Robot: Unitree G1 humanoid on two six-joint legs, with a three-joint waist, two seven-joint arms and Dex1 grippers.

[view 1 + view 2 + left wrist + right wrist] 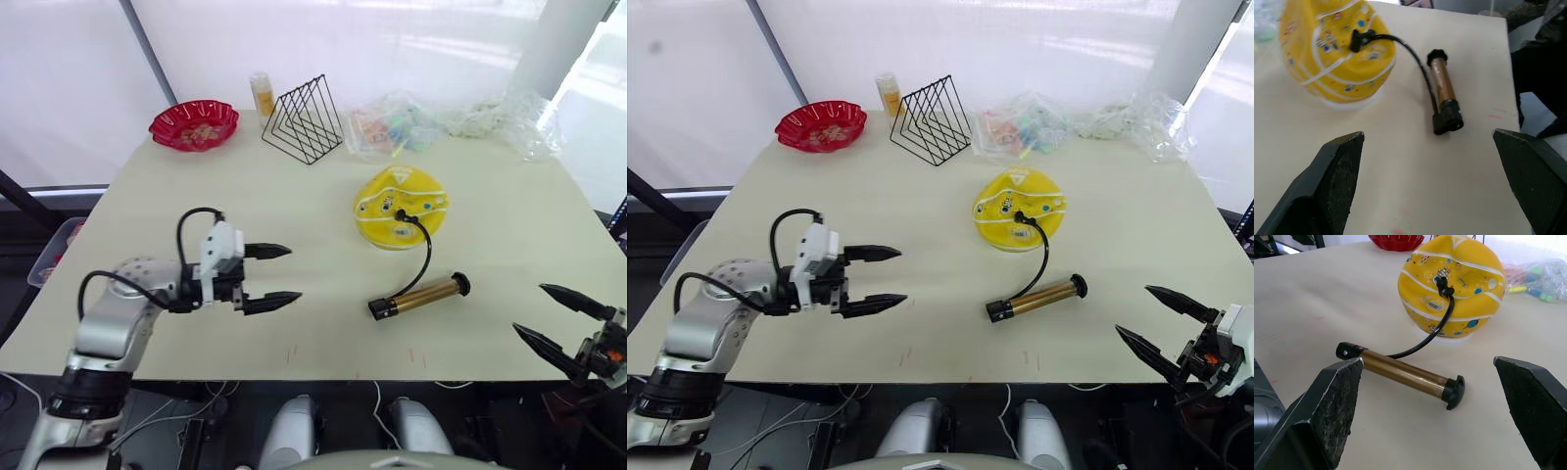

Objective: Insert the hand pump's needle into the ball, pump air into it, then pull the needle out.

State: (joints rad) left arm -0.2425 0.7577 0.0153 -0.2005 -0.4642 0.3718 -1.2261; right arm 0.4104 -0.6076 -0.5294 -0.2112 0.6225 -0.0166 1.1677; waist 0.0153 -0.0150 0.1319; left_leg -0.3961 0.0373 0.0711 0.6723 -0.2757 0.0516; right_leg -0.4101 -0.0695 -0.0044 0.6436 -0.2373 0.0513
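The yellow ball (400,201) lies saggy on the table's right half. The black fitting (400,214) at the hose end sits pressed on its top, so the needle itself is hidden. The thin black hose (427,250) curves down to the hand pump (419,296), whose bronze barrel lies flat just in front of the ball. My left gripper (292,273) hovers open to the left of the pump, holding nothing. My right gripper (529,307) is open at the table's front right edge, to the right of the pump. The wrist views show the ball (1454,289) and the pump (1442,85) ahead of the fingers.
At the back of the beige table (294,196) stand a red scalloped bowl (194,124), a small yellow bottle (262,94) and a black wire rack (304,119). Crumpled clear plastic bags (392,125) lie at the back right.
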